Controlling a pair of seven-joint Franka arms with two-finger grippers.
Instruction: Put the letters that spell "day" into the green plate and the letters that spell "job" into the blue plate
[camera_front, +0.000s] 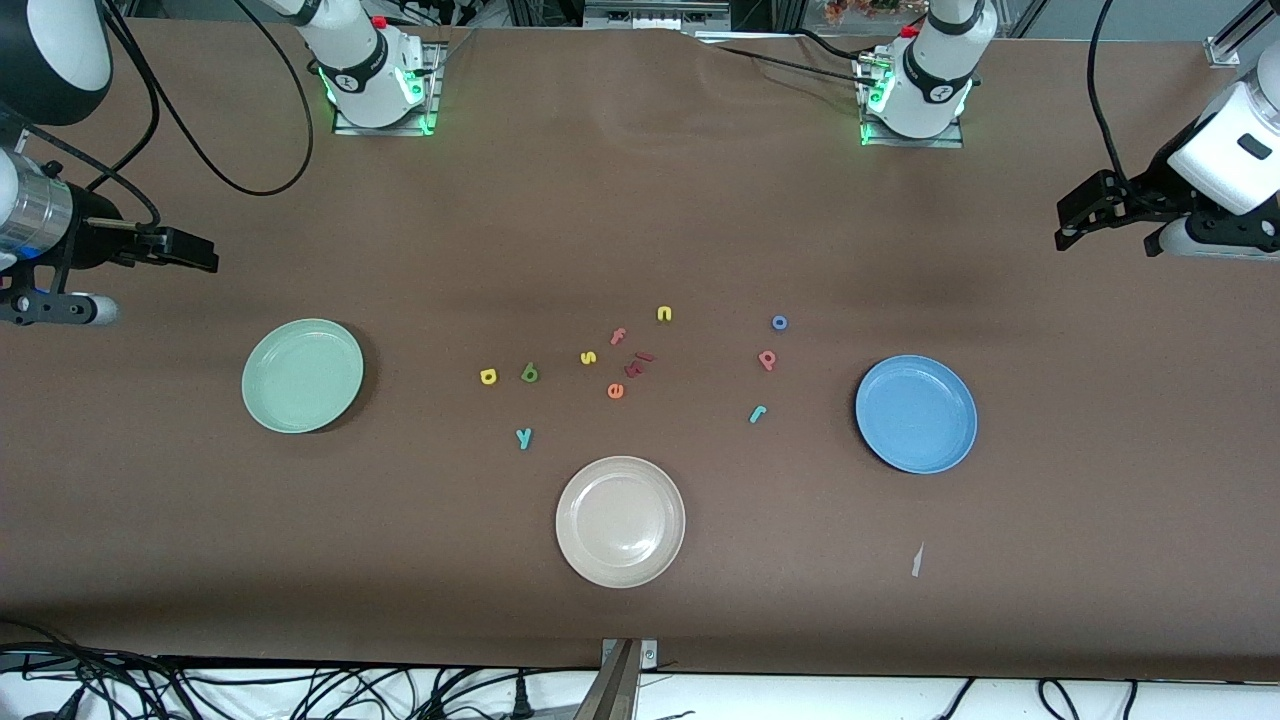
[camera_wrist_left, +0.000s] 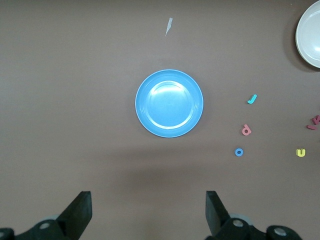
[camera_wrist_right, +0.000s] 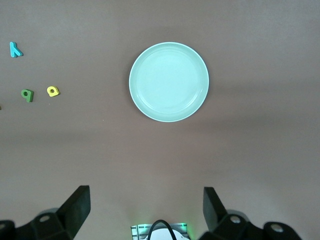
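1. Waiting above the table's ends, the left gripper and right gripper both hold their jaws apart and empty.
2. Taking the beige plate as landmark: yellow "a", green "d" and teal "y" lie toward the green plate.
3. Teal "j", red "b" and blue "o" lie toward the blue plate.
4. Foam letters look light, soft and thin; pinch across a stem.
5. Brown table cover is flat, with ample room.

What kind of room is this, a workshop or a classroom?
Probably a robotics lab: two white robot arms bolted to a brown-covered table, loose black cables, and small coloured foam letters laid out for sorting.
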